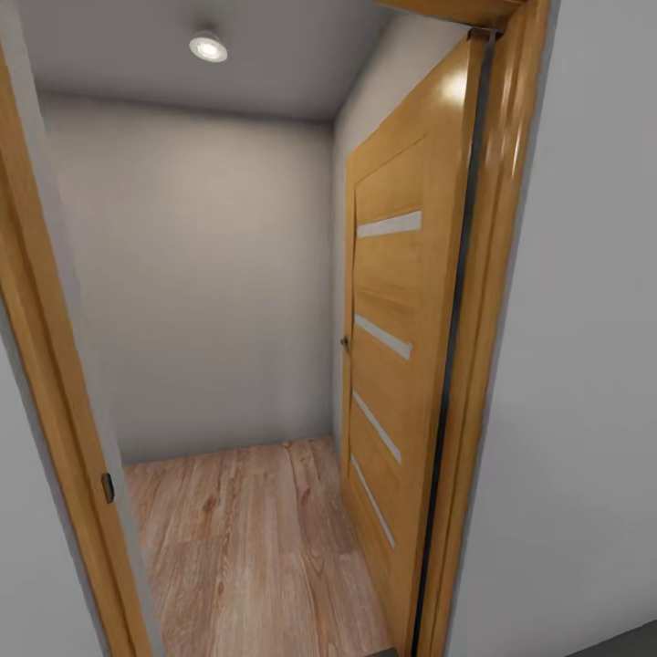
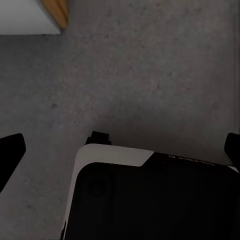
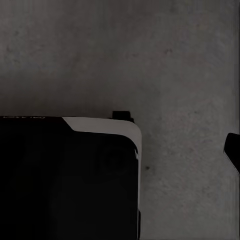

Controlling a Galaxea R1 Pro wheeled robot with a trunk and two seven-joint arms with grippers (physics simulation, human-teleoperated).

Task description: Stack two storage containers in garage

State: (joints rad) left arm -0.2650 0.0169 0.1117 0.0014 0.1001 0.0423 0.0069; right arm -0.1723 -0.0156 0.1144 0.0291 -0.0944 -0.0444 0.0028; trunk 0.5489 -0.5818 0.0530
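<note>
While the robot faces an open wooden door (image 1: 388,365), neither storage container is in view.
Dark grey floor (image 2: 150,75) lies under both wrists; left tool (image 2: 120,150) fingertips stand wide apart; right tool (image 3: 232,150) cut off, state undeterminable.

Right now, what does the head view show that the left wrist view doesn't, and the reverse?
Head view alone: an open wooden door with pale slats, its door frame, a small room with grey walls, a wood plank floor and a ceiling light.

Left wrist view alone: dark grey concrete-like floor, the robot's black-and-white base and dark fingertips at the picture's edges.

Shared: possibly the frame, as a strip of orange wood beside white wall appears in the wrist view.
</note>
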